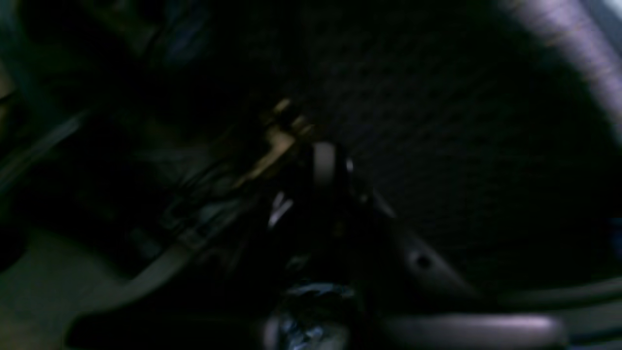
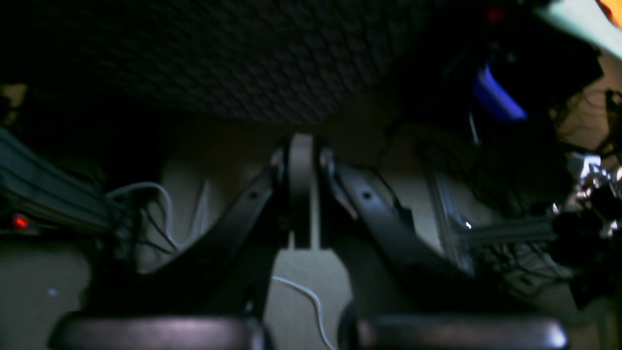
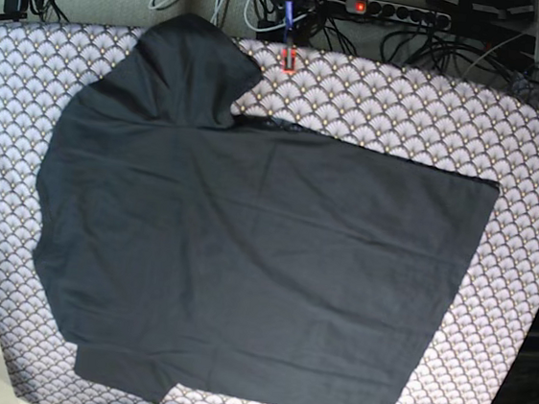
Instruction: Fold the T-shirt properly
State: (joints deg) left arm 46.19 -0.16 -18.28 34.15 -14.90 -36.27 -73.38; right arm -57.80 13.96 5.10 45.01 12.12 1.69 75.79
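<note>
From the base view I see the T-shirt (image 3: 254,258) spread flat across the tablecloth (image 3: 534,162), taking up most of the surface; it is dark, plain and lightly creased; one sleeve (image 3: 192,68) reaches toward the far edge of the table at the upper left, and the straight hem runs down the right side of the view; a second sleeve sticks out at the lower left, close to the near edge; scallop-print cloth shows all around the shirt; neither arm appears in this view, and nothing is touching the shirt.

On the right wrist camera I have the right gripper (image 2: 301,160) in the middle of the picture; its two dark fingers (image 2: 243,209) come together at the tip with no gap I can make out, so I read it as closed, with nothing between them; beyond it is pale floor with a white cable (image 2: 306,291) trailing across, and the scallop-print cloth fills the top of the picture, dim and in shadow; a small red light (image 2: 20,222) glows at the left.

The left wrist camera is very dark and blurred; I can pick out the left gripper (image 1: 324,163) near the centre, closed as far as I can judge and holding no cloth; the patterned cloth shows faintly at the upper right; the rest there I cannot make out.

Beyond the table's far edge lie a power strip (image 3: 396,11) and tangled cables.
</note>
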